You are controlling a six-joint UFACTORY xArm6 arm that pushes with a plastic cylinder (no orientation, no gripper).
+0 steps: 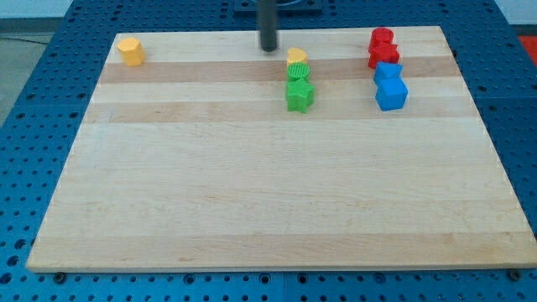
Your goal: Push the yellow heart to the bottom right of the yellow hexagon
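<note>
The yellow heart (296, 57) lies near the view's top centre, touching the top of a green block. The yellow hexagon (130, 50) sits at the board's top left corner, far to the left of the heart. My tip (268, 48) is down at the board just to the upper left of the yellow heart, a small gap apart from it.
A green round block (298, 74) and a green star (299, 96) stand in a column right below the heart. Two red blocks (383, 48) and two blue blocks (390, 86) are stacked in a column at the top right. The wooden board (268, 201) lies on a blue perforated table.
</note>
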